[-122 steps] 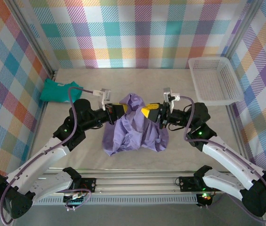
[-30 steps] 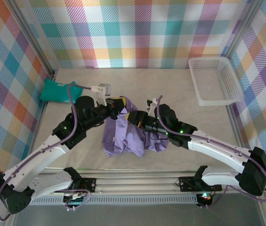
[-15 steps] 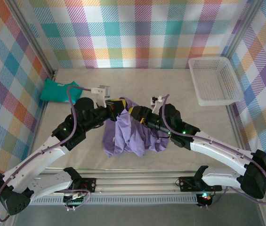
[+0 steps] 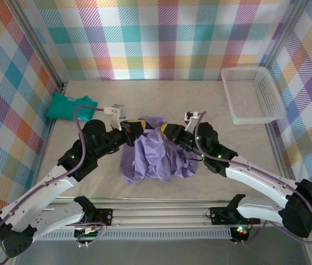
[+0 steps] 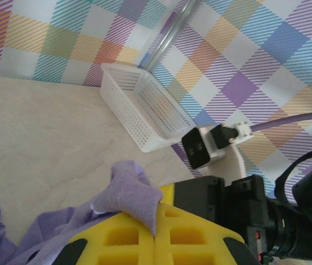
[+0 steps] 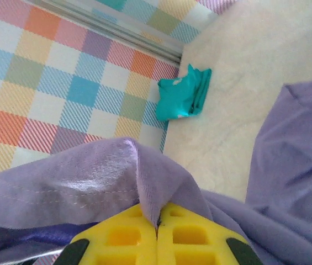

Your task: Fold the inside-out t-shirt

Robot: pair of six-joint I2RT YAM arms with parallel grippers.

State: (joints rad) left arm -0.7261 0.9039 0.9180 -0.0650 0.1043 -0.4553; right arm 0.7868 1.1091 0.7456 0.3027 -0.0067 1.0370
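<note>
- top external: the inside-out t-shirt [image 4: 154, 155] sits as a crumpled lavender heap at the centre of the table [image 4: 161, 94], with its upper edge raised between the two arms.
- left gripper [image 4: 135, 127]: closed, pinching the upper left of the shirt's edge.
- right gripper [image 4: 167, 131]: closed, pinching the upper right of that edge.
- the two pinch points are near each other at the top of the heap.
- key relation: the bulk of the cloth hangs and pools below both grippers, toward the bottom of the frame. the heap's long axis runs roughly top to bottom. neither arm is nearer, since both are on the cloth.
- judgement: the next move likely calls for opening the left gripper to let go and re-grip, while the right holds the cloth.
- left wrist: the yellow pads [image 5: 139, 254] are pressed flat together, and a small tuft of purple knit sticks up from the seam between them.
- right wrist: the yellow pads [image 6: 144, 251] are pressed together under a draped fold that shows a stitched hem line and a slight sheen.
- material: a thin, soft knit with deep, loose creases. no lettering or tag can be made out.
- white mesh basket [image 4: 253, 113] at upper right and folded teal garment [image 4: 67, 106] at upper left, both well apart from the shirt.
</note>
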